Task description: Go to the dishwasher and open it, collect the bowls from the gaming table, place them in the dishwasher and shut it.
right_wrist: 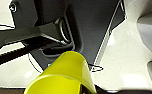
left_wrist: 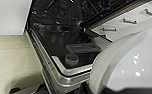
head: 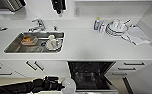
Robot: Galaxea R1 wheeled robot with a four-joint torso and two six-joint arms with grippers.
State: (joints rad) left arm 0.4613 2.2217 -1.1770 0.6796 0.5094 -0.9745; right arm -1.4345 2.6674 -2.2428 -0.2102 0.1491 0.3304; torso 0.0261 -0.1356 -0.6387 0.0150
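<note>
Dishwasher (head: 90, 75) open under the counter, at 6 o'clock in my head view, door dropped toward me. I judge opening and collecting done; loading and closing remain. My left gripper (head: 63, 86), at 7 o'clock, is clamped on a white bowl (head: 69, 85) just beside the cavity. Left wrist view adds the door's inner face and detergent cap (left_wrist: 71, 59). Right wrist view adds a yellow-green bowl (right_wrist: 64, 75) riding close under that arm; right fingers: cannot tell.
</note>
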